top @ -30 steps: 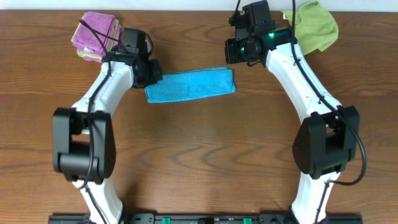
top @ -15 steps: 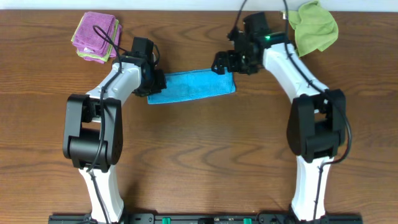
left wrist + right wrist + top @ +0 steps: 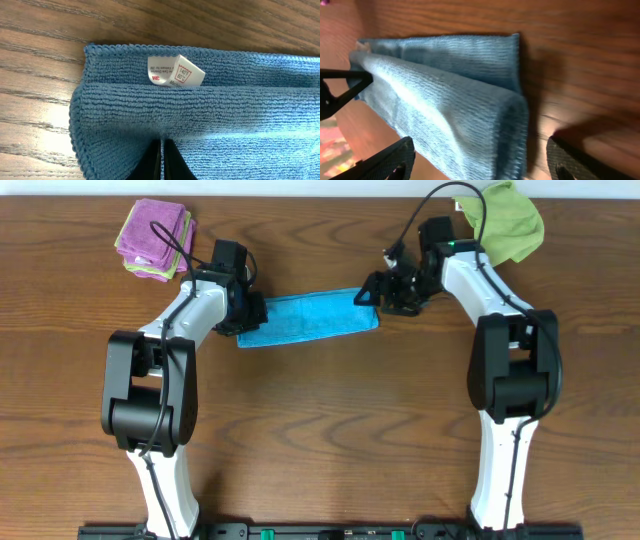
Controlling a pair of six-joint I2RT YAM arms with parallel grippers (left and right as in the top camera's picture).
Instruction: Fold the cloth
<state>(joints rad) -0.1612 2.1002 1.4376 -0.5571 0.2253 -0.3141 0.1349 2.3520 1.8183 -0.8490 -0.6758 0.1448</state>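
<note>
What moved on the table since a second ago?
The right arm swung down from the back of the table to the right end of the folded blue towelling cloth; its jaws are open at that end. The left arm slid in a little, its jaws shut on the left end. The blue cloth, the stack of purple cloths and the crumpled green cloth stayed put.

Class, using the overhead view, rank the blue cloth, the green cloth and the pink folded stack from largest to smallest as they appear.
1. blue cloth, clearly longest.
2. green cloth.
3. pink folded stack, only slightly smaller than the green, so that pair is unsure.
</note>
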